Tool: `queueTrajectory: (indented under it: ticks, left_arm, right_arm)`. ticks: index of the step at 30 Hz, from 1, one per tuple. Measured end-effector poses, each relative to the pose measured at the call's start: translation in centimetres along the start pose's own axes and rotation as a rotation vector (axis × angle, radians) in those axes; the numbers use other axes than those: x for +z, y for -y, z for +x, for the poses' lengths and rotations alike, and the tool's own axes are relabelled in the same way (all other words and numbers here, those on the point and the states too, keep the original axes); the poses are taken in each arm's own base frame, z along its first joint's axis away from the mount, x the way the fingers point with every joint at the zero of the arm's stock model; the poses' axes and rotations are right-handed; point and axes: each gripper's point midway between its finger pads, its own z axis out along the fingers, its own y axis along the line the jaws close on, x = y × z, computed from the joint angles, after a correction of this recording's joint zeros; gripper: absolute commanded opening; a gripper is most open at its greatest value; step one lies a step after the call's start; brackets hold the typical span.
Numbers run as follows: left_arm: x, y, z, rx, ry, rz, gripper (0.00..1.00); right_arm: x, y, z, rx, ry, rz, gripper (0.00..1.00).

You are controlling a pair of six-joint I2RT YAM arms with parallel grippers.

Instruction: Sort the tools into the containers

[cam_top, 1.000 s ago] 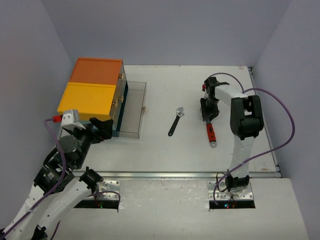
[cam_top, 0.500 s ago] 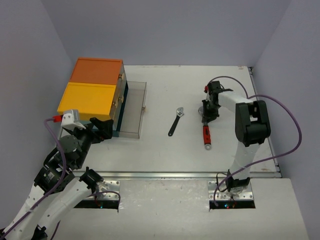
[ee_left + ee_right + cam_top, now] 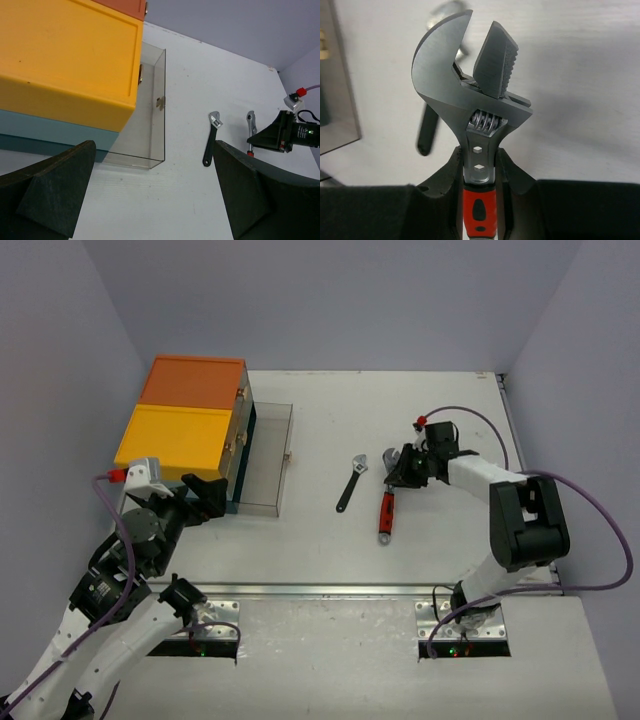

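Note:
My right gripper (image 3: 403, 469) (image 3: 480, 167) is shut on the neck of a red-handled adjustable wrench (image 3: 386, 506) (image 3: 470, 100), just below its silver head. The red handle points toward the near edge. A smaller black wrench (image 3: 351, 483) (image 3: 211, 138) lies on the table just left of it, blurred in the right wrist view. The containers stand at the far left: a teal box (image 3: 40, 135) with an orange top (image 3: 195, 382) and a yellow top (image 3: 175, 437) (image 3: 65, 55). One clear drawer (image 3: 266, 462) (image 3: 145, 125) is pulled out and holds nothing. My left gripper (image 3: 197, 495) (image 3: 155, 200) hangs open near the box's front corner.
A small brass latch (image 3: 160, 102) sits on the front of the open drawer. White table (image 3: 330, 540) spreads between the drawer and the wrenches. Grey walls enclose the back and sides. A purple cable (image 3: 590, 500) loops off the right arm.
The right gripper closed on the red wrench and carried it left and nearer, its handle swinging toward the black wrench. The left arm has not moved.

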Motion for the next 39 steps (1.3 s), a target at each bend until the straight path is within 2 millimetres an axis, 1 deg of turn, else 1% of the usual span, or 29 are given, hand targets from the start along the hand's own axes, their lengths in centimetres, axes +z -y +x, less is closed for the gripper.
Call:
queueTrajectory:
  ticks: [8, 11, 13, 17, 22, 24, 26, 28, 30, 32, 35, 36, 38, 39]
  left_arm:
    - [0.0, 0.0, 0.0, 0.000, 0.001, -0.001, 1.00]
    - [0.0, 0.0, 0.0, 0.000, 0.001, -0.001, 1.00]
    - [0.0, 0.0, 0.0, 0.000, 0.001, -0.001, 1.00]
    - [0.0, 0.0, 0.0, 0.000, 0.002, -0.002, 1.00]
    - [0.0, -0.1, -0.1, -0.002, 0.006, -0.006, 1.00]
    - [-0.1, -0.1, -0.2, -0.004, 0.009, -0.005, 1.00]
    - [-0.2, -0.2, -0.2, -0.006, 0.012, -0.004, 1.00]
    - [-0.2, -0.2, -0.3, -0.007, 0.014, -0.003, 1.00]
    - [-0.2, -0.2, -0.3, -0.006, 0.014, -0.002, 1.00]
    - [-0.2, -0.1, -0.3, -0.006, 0.014, -0.002, 1.00]
    - [-0.2, -0.2, -0.3, -0.008, 0.015, -0.001, 1.00]
    - [-0.3, -0.2, -0.3, -0.009, 0.017, -0.001, 1.00]
    - [-0.4, -0.2, -0.5, -0.012, 0.022, 0.002, 1.00]
    - [-0.5, -0.2, -0.5, -0.014, 0.026, 0.004, 1.00]
  right_arm:
    - [-2.2, -8.4, -3.4, 0.002, 0.138, -0.346, 0.00]
    - [-2.6, -11.5, -3.9, -0.018, 0.166, -0.448, 0.00]
    - [-2.5, -14.3, -3.6, -0.032, 0.161, -0.524, 0.00]
    - [-1.3, -18.9, -2.3, -0.030, 0.092, -0.625, 0.00]
    - [3.2, -26.3, -2.9, 0.016, 0.041, -0.675, 0.00]
    - [5.0, -28.8, -3.4, 0.031, 0.048, -0.678, 0.00]
    - [6.4, -30.6, -3.4, 0.050, 0.037, -0.665, 0.00]
    - [7.5, -32.0, -3.8, 0.071, 0.036, -0.650, 0.00]
    - [8.5, -33.0, -4.2, 0.096, 0.033, -0.630, 0.00]
    - [9.6, -34.0, -5.1, 0.118, 0.042, -0.614, 0.00]
    - [11.9, -34.7, -5.7, 0.133, 0.039, -0.555, 0.02]
    - [12.7, -34.5, -6.0, 0.140, 0.048, -0.529, 0.04]
    - [13.9, -33.3, -5.8, 0.158, 0.054, -0.455, 0.07]
    - [14.4, -32.4, -5.5, 0.163, 0.051, -0.409, 0.12]
